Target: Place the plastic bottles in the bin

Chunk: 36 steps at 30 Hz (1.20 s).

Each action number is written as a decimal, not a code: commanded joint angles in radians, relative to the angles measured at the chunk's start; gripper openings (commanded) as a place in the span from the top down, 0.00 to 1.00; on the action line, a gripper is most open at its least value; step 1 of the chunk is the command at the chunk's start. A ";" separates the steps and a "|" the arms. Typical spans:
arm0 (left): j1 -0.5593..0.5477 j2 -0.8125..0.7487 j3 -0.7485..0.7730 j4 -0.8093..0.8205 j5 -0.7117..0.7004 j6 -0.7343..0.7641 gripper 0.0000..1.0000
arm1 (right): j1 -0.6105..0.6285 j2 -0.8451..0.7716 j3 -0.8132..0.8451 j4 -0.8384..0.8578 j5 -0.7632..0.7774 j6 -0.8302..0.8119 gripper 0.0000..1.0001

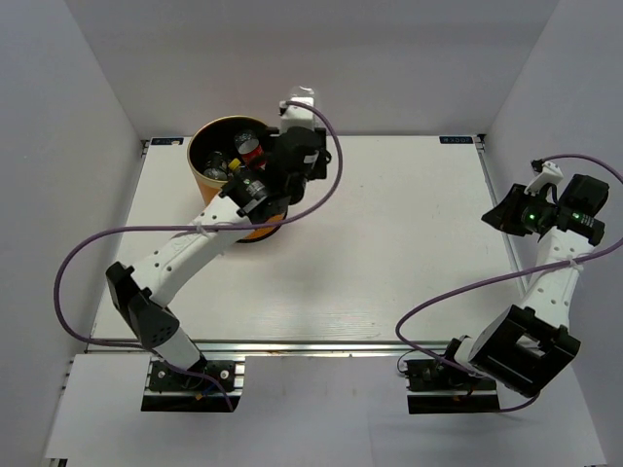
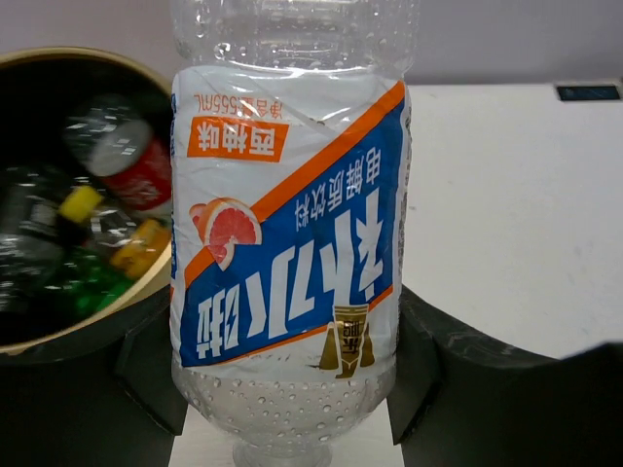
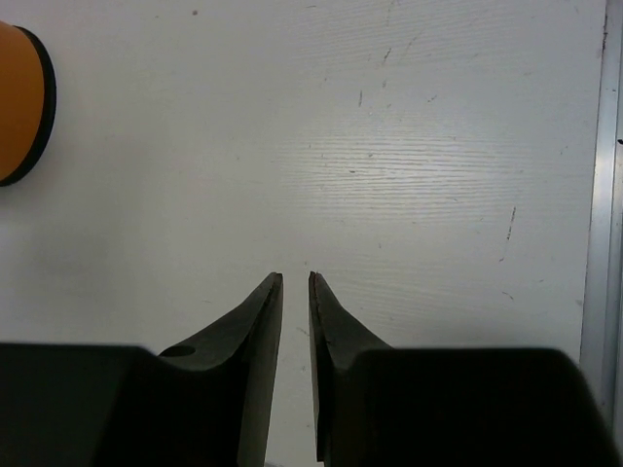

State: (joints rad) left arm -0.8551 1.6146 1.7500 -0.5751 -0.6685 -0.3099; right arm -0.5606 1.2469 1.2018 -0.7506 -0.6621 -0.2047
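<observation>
**A:** The clear, crinkly plastic bottle with the blue, white and orange label [image 2: 287,243] is clamped across its waist by the left end effector [image 2: 292,365], with a black finger on either side.

**B:** Which way is it lying?

**A:** Long axis across the fingers, neck pointing down. The tall orange cylinder bin [image 2: 58,53], black inside, sits just to its left, with glossy capped bottles [image 2: 131,165] heaped in it. I'd say it wants carrying leftward over that rim.

**B:** And the right end effector [image 3: 296,282]?

**A:** Well apart, over the matte white tabletop [image 1: 389,243]. Its fingers are almost together, with nothing between them.
</observation>
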 commanded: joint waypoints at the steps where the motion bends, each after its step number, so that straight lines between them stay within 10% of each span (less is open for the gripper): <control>1: 0.059 -0.035 0.045 -0.100 -0.095 -0.029 0.94 | 0.004 -0.050 -0.021 0.050 -0.039 -0.042 0.77; 15: 0.404 -0.076 -0.017 -0.192 -0.051 -0.095 0.91 | 0.002 -0.089 -0.068 -0.001 -0.091 -0.127 0.71; 20: 0.453 0.002 0.008 -0.216 0.053 -0.058 0.52 | 0.005 -0.078 -0.067 -0.045 -0.146 -0.182 0.38; 23: 0.462 0.037 0.061 -0.232 0.096 -0.047 0.04 | 0.008 -0.073 -0.064 -0.095 -0.178 -0.252 0.10; 36: 0.441 -0.089 0.178 -0.272 0.377 0.127 0.00 | 0.047 -0.076 -0.081 -0.165 -0.191 -0.374 0.10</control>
State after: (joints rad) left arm -0.3996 1.6806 1.9499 -0.8665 -0.4828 -0.2726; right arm -0.5232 1.1812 1.1141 -0.9009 -0.8204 -0.5430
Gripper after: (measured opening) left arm 0.997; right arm 0.897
